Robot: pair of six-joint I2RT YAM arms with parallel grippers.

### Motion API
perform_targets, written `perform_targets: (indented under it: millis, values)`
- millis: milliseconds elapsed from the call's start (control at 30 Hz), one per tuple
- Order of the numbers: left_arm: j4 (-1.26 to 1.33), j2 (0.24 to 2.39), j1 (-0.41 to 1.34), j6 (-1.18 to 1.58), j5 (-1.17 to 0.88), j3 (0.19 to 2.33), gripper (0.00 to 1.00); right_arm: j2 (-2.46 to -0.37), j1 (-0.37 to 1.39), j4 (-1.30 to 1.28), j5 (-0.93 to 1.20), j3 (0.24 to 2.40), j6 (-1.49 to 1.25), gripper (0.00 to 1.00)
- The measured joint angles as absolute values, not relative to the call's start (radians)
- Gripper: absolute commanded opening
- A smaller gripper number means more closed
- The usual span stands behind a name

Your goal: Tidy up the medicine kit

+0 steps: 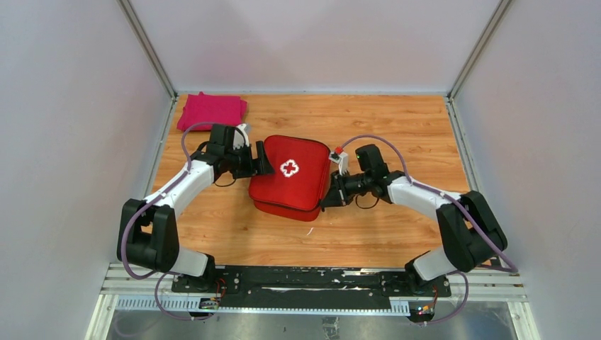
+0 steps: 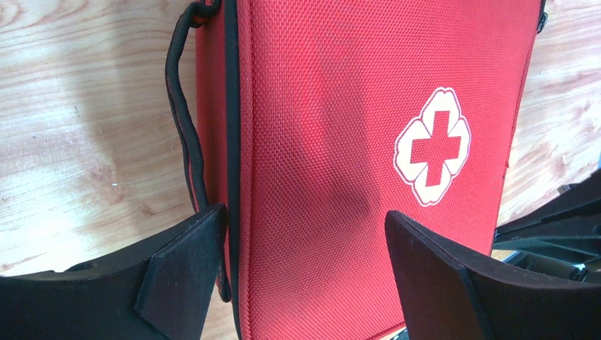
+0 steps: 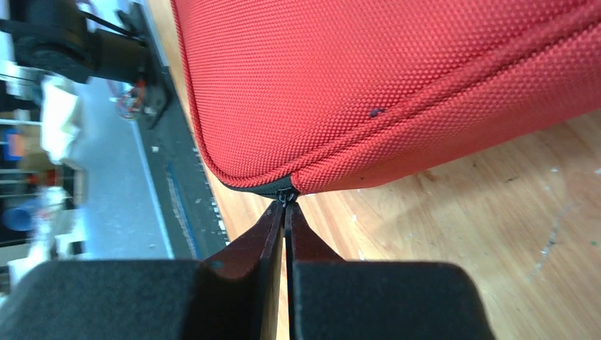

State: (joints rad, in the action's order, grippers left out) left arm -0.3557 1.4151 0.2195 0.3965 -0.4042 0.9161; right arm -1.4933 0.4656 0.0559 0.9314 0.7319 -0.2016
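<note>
The medicine kit (image 1: pixel 290 177) lies closed in the middle of the table (image 1: pixel 397 127) (white cross facing up). The left gripper (image 2: pixel 303 216) holds its fingers wide apart over the kit's left edge. The right gripper (image 3: pixel 285 212) is pinched together on the zipper pull (image 3: pixel 286 195) at the kit's right edge.

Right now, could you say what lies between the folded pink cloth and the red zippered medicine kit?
The left gripper, open at the medicine kit's edge, as the top external view shows.

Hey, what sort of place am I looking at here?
Probably a robotics lab test cell: left arm and right arm bolted to a metal rail, a wooden table boxed in by white panels.
</note>
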Motion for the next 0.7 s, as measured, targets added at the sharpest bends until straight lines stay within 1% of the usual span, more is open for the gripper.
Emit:
perform_targets:
  millis: [167,267,467,700]
  values:
    - [-0.364,1.415,0.22,0.397,-0.404,0.916,0.87,-1.414,0.561,-0.079,0.715,0.775,-0.107,0.0]
    - [-0.364,1.406,0.22,0.397,-0.408,0.913,0.87,-1.371,0.642,-0.15,0.533,0.797,-0.067,0.0]
    - [-0.362,1.32,0.22,0.408,-0.41,0.844,0.88,-1.351,0.78,-0.282,0.212,0.859,-0.059,0.0]
    - [-0.358,1.176,0.243,0.444,-0.405,0.741,0.91,-1.331,0.822,-0.413,-0.042,0.893,-0.113,0.0]
